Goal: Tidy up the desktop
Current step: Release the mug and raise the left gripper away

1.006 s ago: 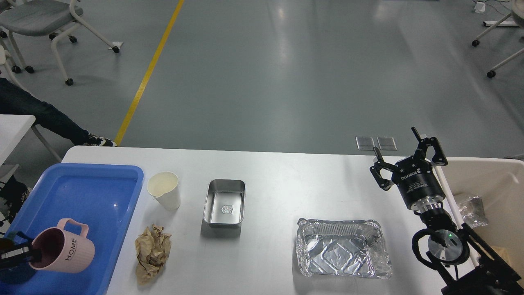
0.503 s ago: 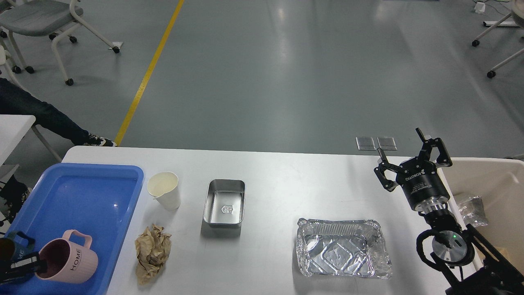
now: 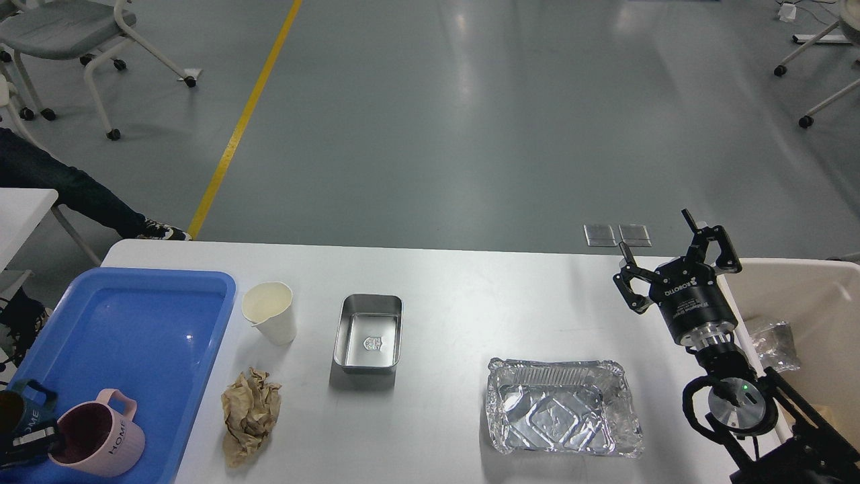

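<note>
the pink mug [image 3: 97,437] sits low in the near corner of the blue tray [image 3: 134,323], just beside a dark mug [image 3: 17,410], and the left hand [image 3: 30,444] reaches it at the rim; if that hand pulls away crooked, it could tip the pink mug against its neighbour or drag it over the tray wall. how far the left hand is open i cannot tell, since it is dark and cut off by the view's edge, though it appears to touch the mug's rim. the right hand [image 3: 675,259] hangs above the right end of the tabletop [image 3: 457,282], beside the beige bin [image 3: 806,296], its fingers spread wide and holding nothing. the tabletop fills the lower half of the view and carries a paper cup [image 3: 270,312], a steel dish [image 3: 369,333], a crumpled brown paper [image 3: 250,415] and a foil tray [image 3: 563,417]. the foil tray looks thin and could buckle or slip under a hard pinch, and the light cup could topple if brushed.
</note>
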### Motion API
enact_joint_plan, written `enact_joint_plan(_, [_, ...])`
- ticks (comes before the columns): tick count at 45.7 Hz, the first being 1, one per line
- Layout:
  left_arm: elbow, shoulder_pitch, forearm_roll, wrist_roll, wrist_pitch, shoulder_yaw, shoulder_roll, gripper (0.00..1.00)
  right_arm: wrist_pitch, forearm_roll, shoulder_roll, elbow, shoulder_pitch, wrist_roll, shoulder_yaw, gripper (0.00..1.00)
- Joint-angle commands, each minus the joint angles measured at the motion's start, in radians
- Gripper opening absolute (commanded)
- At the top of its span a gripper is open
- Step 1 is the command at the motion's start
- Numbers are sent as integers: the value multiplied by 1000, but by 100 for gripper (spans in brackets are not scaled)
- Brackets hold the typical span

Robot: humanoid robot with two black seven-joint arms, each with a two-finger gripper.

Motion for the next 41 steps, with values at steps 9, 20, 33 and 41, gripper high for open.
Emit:
enact_joint_plan(9, [2,-3,-32,6,-2,-6,-24,47,0,0,3,0,0,0,0,100])
enact_joint_plan(20, [-12,-7,-55,-11,-14,-13,19,63,0,0,2,0,1,0,0,100])
enact_joint_plan(33, [-101,-12,-55,-63,-38,-61,131,72,0,0,5,0,5,0,-3,100])
enact_joint_plan(41, [-102,-20,-94,-61,-60,-193,164,78,0,0,2,0,8,0,-3,100])
